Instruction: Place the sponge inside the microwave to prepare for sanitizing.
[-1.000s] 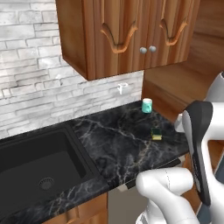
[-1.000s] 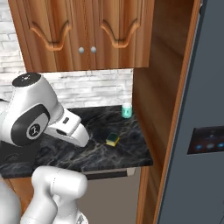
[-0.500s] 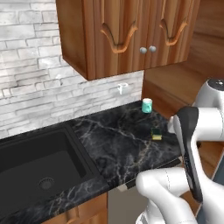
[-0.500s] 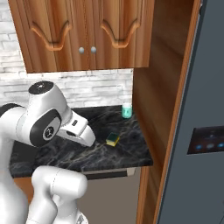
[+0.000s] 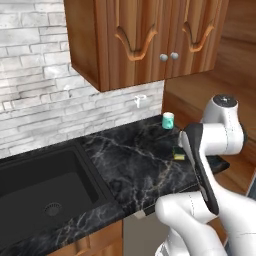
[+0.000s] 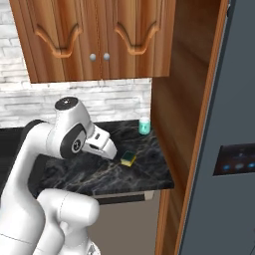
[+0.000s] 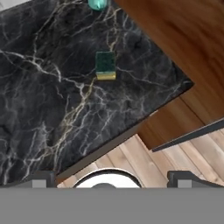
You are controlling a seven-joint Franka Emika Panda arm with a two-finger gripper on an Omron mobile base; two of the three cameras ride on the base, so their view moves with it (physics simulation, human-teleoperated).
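Robot's gripper (image 7: 109, 179) hangs w/ jaws spread as wide as they go and nothing between them, tips just visible at the bottom of the hand view, looking down past the front edge of the black marble counter (image 7: 39, 109). Sponge (image 7: 105, 65) lies flat on that counter, green scrub side up w/ yellow edge showing, well apart from the gripper and untouched; in the right base view the sponge (image 6: 128, 158) sits just beyond the arm's hand, near the counter's right end. Teal cup (image 6: 144, 125) stands behind it, close to the wooden side panel (image 6: 174, 114). From the left base view, the sponge (image 5: 178, 153) is half hidden behind the gripper. Task barely begun, by the look of it: no grasp yet, approx. everything left — reach, pick up, carry, set inside the microwave, whose whereabouts can't be told here. Sink (image 5: 40, 185) sits far left; grey fridge (image 6: 224, 149) at right.
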